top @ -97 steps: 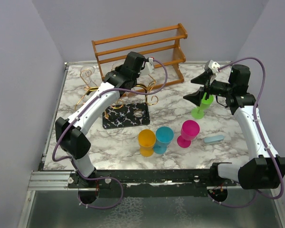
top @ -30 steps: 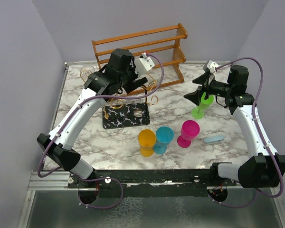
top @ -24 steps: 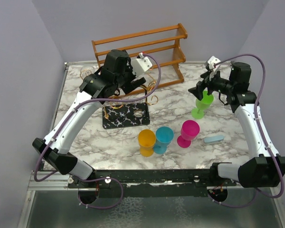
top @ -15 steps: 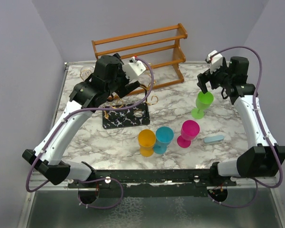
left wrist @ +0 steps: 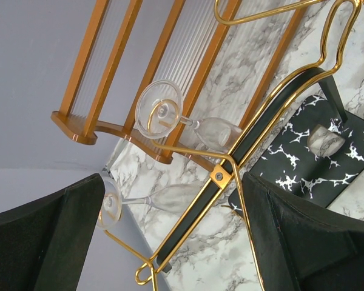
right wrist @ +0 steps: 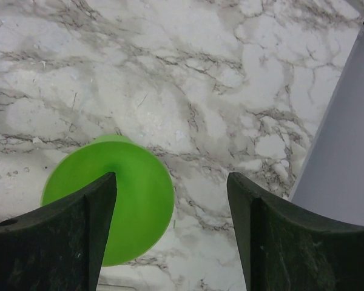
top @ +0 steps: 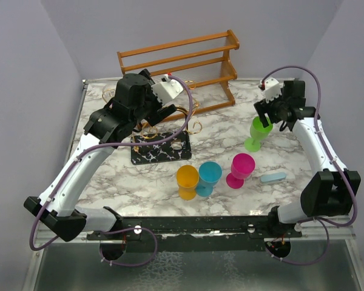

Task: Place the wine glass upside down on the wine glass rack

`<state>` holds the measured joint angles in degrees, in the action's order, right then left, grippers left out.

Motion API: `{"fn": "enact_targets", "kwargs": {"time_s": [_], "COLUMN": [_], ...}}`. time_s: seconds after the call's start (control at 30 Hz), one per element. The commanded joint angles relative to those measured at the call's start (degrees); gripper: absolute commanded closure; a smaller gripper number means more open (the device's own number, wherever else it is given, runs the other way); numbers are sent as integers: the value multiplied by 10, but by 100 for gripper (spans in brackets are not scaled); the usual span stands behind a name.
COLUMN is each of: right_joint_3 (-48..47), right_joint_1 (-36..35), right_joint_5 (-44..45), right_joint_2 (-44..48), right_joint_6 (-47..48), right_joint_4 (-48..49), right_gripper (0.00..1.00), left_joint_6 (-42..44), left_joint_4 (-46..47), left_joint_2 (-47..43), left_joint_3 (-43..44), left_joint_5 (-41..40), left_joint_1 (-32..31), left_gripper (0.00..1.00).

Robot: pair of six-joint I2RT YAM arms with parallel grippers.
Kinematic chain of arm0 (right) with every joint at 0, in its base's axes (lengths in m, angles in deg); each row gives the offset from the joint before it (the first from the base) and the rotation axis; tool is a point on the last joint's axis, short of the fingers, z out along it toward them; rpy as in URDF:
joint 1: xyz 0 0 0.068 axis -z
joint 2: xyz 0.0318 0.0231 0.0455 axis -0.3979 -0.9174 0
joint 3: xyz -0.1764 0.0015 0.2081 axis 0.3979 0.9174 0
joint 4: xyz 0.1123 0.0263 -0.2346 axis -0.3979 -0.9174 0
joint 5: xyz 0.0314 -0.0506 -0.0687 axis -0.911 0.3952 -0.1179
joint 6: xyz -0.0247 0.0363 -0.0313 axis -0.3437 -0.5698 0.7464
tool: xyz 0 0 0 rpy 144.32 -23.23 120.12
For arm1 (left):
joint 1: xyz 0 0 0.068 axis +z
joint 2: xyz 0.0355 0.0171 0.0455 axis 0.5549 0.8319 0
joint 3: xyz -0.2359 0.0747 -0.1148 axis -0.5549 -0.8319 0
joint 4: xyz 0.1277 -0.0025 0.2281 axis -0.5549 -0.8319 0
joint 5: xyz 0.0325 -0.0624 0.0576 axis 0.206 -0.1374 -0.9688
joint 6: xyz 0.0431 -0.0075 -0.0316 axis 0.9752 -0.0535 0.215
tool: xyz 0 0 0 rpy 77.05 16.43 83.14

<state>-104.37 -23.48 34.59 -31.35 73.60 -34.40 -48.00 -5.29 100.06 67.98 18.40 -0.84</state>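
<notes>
The left claw (top: 161,112) (left wrist: 173,182) is up over the back left of the bench (top: 139,182). It is right by the wine glass rack (top: 161,148) (left wrist: 221,176). Its two fingers are spread wide and hold nothing.

Between them, the left wrist view shows the rack's gold wire and black base. A clear wine glass (left wrist: 182,121) is close by the wire. Its foot points away from the base and its bowl points toward it. A second wine glass (left wrist: 151,199) is near it, turned the same way. I cannot tell if they hang on the wire.

The wooden shelf (top: 179,60) (left wrist: 109,73) is just behind the rack.

Near the front stand an orange cup (top: 187,180), a blue cup (top: 209,177) and a pink goblet (top: 241,168).

Farther right, the right claw (top: 264,114) (right wrist: 170,182) is just over a green goblet (top: 255,136) (right wrist: 118,194). It is spread open and empty.

A light blue flat thing (top: 273,177) lies to the right of the pink goblet.
</notes>
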Motion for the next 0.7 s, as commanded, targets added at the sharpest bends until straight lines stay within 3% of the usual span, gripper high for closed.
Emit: {"fn": "enact_targets", "kwargs": {"time_s": [0.0,0.2,0.67], "right_joint_3": [19,39,40], "right_joint_1": [0,1,0], "right_joint_5": [33,34,24], "right_joint_2": [7,6,-11], "right_joint_6": [-2,-1,2], "right_joint_4": [-13,-13,-15], "right_gripper": [30,38,69], "left_joint_6": [2,4,5], "left_joint_4": [18,19,18], "left_joint_2": [-16,-12,-2], "left_joint_3": [-3,-3,2], "left_joint_5": [-4,-3,-3], "left_joint_1": [3,3,3], "left_gripper": [1,1,1]}}
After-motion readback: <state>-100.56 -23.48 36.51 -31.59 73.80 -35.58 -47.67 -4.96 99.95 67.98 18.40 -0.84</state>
